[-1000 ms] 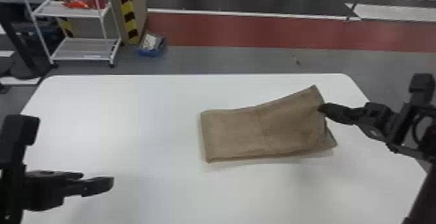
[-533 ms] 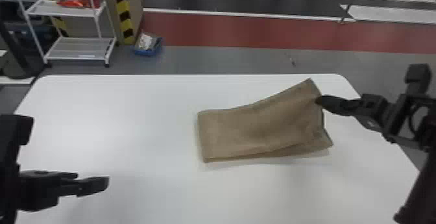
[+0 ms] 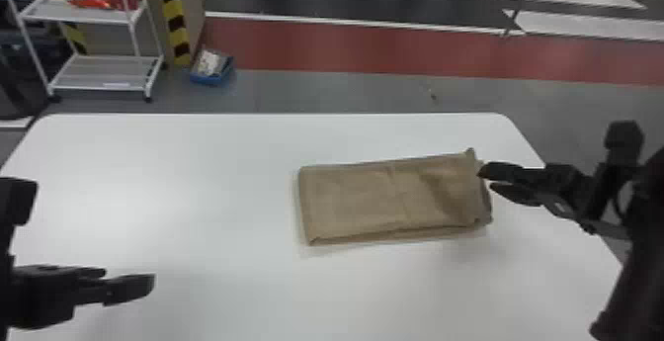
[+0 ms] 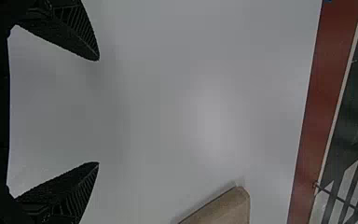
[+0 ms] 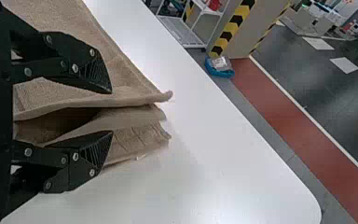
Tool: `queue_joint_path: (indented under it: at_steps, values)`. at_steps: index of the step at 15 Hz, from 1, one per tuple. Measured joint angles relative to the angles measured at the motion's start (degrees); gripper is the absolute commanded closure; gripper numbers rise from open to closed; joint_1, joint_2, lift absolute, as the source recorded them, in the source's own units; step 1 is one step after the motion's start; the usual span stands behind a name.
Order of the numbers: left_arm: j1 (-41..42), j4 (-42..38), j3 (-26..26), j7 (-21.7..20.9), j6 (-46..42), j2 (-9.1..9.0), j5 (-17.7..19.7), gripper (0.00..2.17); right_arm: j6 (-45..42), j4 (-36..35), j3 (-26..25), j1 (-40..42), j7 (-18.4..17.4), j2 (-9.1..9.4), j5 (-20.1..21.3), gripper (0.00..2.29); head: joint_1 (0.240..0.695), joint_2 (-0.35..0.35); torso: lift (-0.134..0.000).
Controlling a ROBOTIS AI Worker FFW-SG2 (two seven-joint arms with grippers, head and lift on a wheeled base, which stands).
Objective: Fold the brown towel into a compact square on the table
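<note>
Appears mid-fold on rectangular brown cloth towel (image 3: 365, 199), with black two-fingered right tool (image 5: 112, 112) unclenched; next needs layers squared.

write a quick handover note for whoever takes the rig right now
Left gripper: open, empty, over the left side of the white rectangular table.
Right gripper: open, at the right end of the brown cloth towel.
Towel: on the table, right of centre.
Done: folded into a layered oblong.
To do: probably fold end to end into a compact square.

Towel corner (image 3: 466, 163) lowered — right end effector (image 3: 487, 179) opened.
</note>
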Motion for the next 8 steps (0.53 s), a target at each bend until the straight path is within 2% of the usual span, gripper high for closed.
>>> queue_joint_path:
  at_steps: [5,8]
  values:
    - [0.15,-0.1,-0.2,-0.13,0.0,0.12,-0.24,0.09,0.0,0.68,-0.34,0.45,0.08,-3.43,1.4,0.06,0.695,-0.207,-0.125]
    - [0.16,-0.11,-0.69,-0.17,0.13,0.07,-0.51,0.09,0.0,2.6,1.52,1.36,0.08,-3.94,3.32,0.07,0.695,-0.214,-0.125]
